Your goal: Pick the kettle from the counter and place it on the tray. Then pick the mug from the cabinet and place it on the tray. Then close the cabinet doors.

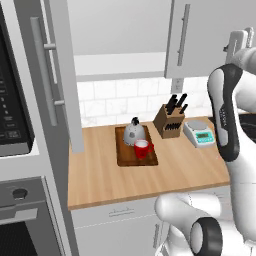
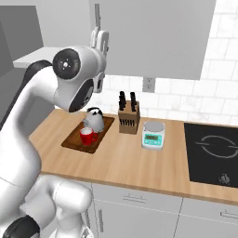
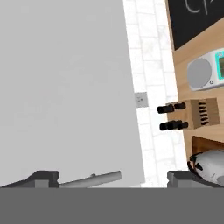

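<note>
Already the kettle and the red mug stand together on the tray, the kettle at its back edge and the mug just in front of it toward the tray's right edge, the tray lying on the counter near the back wall. Beside it along the wall sit the knife block and the scale. Above, the left cabinet door stands swung open while the right cabinet door faces the gripper, whose released, spread jaws are well away from its bar handle.
</note>
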Available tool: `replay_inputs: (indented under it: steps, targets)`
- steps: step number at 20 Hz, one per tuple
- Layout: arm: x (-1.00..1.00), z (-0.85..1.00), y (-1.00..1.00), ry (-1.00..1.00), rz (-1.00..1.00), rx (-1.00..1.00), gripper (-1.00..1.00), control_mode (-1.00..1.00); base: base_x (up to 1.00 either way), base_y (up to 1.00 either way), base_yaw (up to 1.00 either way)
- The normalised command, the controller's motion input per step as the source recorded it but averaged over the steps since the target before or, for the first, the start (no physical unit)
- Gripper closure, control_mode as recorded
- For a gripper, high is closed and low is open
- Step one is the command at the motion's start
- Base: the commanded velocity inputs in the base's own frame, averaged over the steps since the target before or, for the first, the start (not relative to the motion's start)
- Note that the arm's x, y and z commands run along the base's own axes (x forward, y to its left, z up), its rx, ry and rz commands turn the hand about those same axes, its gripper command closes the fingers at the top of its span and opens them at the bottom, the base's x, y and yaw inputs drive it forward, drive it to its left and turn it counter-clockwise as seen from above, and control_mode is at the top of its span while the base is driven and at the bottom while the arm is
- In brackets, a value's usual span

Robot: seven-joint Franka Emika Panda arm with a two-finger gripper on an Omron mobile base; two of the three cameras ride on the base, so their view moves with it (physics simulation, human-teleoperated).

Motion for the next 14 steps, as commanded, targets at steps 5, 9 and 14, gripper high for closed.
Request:
replay_inputs:
  steps: [5, 9, 14]
  targets:
    - [-0.83, 0.00, 0.52, 0.00, 0.05, -0.02, -1.00, -1.00, 0.00, 0.00, 0.00]
    - [-0.77, 0.00, 0.65, -0.01, 0.01, -0.04, -1.00, -1.00, 0.00, 0.00, 0.00]
    - [-0.68, 0.00, 0.65, -0.01, 0.00, -0.05, -1.00, -1.00, 0.00, 0.00, 0.00]
